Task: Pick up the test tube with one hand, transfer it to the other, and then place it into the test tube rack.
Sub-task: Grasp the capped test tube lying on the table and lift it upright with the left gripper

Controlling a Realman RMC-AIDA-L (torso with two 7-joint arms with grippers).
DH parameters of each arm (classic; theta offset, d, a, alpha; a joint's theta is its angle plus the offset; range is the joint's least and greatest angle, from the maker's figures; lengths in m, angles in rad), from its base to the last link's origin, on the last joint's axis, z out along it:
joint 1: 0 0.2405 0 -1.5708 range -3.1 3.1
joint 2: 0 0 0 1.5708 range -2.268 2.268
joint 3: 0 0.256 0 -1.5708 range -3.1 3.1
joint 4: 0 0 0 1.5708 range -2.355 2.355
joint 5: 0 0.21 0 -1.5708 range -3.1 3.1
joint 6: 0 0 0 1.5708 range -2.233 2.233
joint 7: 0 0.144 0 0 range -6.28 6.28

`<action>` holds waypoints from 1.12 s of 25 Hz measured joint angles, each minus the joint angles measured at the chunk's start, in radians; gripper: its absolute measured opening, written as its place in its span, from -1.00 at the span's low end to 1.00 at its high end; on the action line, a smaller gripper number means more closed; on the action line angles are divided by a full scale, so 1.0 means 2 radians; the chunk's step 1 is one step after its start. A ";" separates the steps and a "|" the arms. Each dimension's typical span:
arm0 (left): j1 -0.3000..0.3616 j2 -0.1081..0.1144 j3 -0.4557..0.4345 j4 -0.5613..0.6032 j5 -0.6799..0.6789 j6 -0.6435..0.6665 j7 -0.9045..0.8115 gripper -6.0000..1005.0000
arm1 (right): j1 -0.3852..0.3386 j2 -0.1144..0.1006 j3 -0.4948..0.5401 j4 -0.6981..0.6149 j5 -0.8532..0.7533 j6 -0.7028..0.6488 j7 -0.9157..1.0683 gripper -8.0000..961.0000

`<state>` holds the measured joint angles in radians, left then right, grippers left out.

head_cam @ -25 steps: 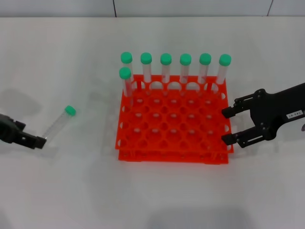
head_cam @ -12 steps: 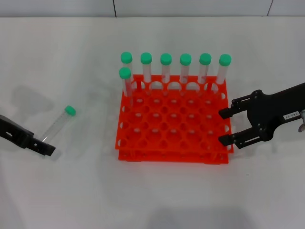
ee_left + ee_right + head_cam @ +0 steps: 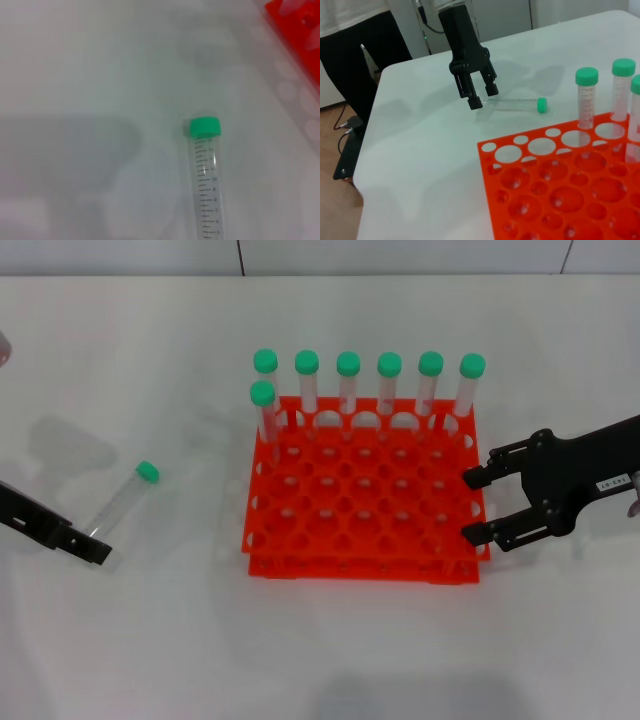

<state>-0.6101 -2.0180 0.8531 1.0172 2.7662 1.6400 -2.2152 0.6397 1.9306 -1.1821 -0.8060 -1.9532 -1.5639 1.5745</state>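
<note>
Clear plastic w/ a green cap, the tube [image 3: 124, 500] lay flat on the white table [image 3: 330, 640], well left of the rack [image 3: 365, 490], long axis diagonal in the head view: cap end up and toward the rack, rounded end down-left at the left gripper [image 3: 85, 543]. Head view cut that gripper off at the frame edge, only one black finger plainly visible, tip just beside the tube's bottom end; whether it touched couldn't be told there. Right wrist view gave what head view lacked: left gripper [image 3: 479, 95] came down from above, fingers wide apart, straddling or beside the tube's [image 3: 515, 103] bottom end, not clearly clamped. Left wrist view showed none of its own fingers, just the tube [image 3: 206, 175] w/ graduation marks, lower part cut off by the frame, plus a blurred rack corner [image 3: 295, 30]. Right gripper [image 3: 478, 505] hung at the rack's right edge, fingers spread wide, holding nothing. Seven capped tubes [image 3: 348, 380] stood upright in the rack: six along the far row, one in the next row at the left end.
</note>
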 joint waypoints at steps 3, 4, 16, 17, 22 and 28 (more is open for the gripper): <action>-0.001 -0.001 0.005 0.000 0.004 -0.008 -0.010 0.67 | 0.000 0.000 0.000 0.000 -0.002 0.001 0.000 0.51; -0.001 -0.002 0.008 0.000 0.006 -0.010 -0.012 0.65 | 0.000 0.000 0.000 0.000 -0.002 0.002 0.000 0.51; -0.006 -0.003 0.014 -0.008 0.008 -0.019 -0.026 -0.11 | 0.000 0.000 -0.001 0.002 -0.003 0.004 0.000 0.51; -0.007 -0.003 0.014 -0.010 0.008 -0.019 -0.028 -0.12 | 0.000 0.000 -0.002 0.001 -0.003 0.004 0.000 0.51; -0.014 -0.002 0.023 -0.026 0.010 -0.025 -0.034 -0.16 | 0.000 0.000 0.000 0.000 -0.009 0.006 0.000 0.51; -0.019 -0.003 0.024 -0.031 0.021 -0.029 -0.035 -0.20 | 0.000 0.001 0.000 -0.001 -0.010 0.008 0.000 0.51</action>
<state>-0.6487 -2.0230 0.9020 0.9545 2.8091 1.5819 -2.2846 0.6397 1.9323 -1.1815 -0.8082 -1.9728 -1.5487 1.5738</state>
